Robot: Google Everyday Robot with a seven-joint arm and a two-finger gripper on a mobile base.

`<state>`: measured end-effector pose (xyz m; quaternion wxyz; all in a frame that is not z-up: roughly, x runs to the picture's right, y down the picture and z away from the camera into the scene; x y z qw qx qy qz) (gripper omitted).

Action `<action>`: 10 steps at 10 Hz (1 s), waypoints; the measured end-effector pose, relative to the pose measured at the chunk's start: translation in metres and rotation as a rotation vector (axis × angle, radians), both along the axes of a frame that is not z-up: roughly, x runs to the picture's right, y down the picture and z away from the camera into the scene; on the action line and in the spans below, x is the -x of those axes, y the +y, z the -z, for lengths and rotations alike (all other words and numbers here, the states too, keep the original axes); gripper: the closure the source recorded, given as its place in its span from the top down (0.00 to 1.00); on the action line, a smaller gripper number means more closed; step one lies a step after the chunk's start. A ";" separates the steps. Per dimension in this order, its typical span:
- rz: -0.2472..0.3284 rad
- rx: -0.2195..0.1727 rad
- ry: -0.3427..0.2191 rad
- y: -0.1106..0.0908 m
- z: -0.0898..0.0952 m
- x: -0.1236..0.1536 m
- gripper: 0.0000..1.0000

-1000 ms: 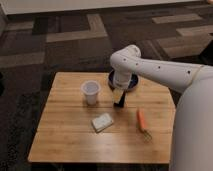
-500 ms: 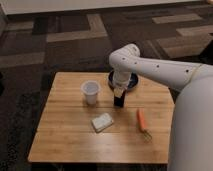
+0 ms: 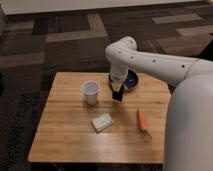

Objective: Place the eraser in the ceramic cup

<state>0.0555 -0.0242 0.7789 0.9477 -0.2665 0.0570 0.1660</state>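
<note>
The white ceramic cup (image 3: 90, 92) stands upright on the wooden table (image 3: 65, 145), left of centre. Just to its right my gripper's black fingertips are well above the table surface. My gripper (image 3: 118, 91) comes straight down from the white arm and is shut. A gap separates the fingertips from the cup.
A dark blue bowl (image 3: 132, 80) sits right behind the gripper, partly hidden by the wrist. A pale flat pad (image 3: 102, 122) lies near the table's middle front. An orange stick-like tool (image 3: 142, 122) lies to the right. My white body fills the right side.
The gripper has closed while staying almost in the same spot. Cup, pad and orange tool have not moved.
</note>
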 end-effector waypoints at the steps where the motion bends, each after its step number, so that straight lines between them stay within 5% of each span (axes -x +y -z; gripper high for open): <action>1: 0.012 -0.025 -0.005 -0.014 0.004 0.005 0.00; 3: 0.021 -0.063 -0.013 -0.030 0.014 0.012 0.00; 10: 0.031 -0.080 -0.012 -0.038 0.016 0.014 0.00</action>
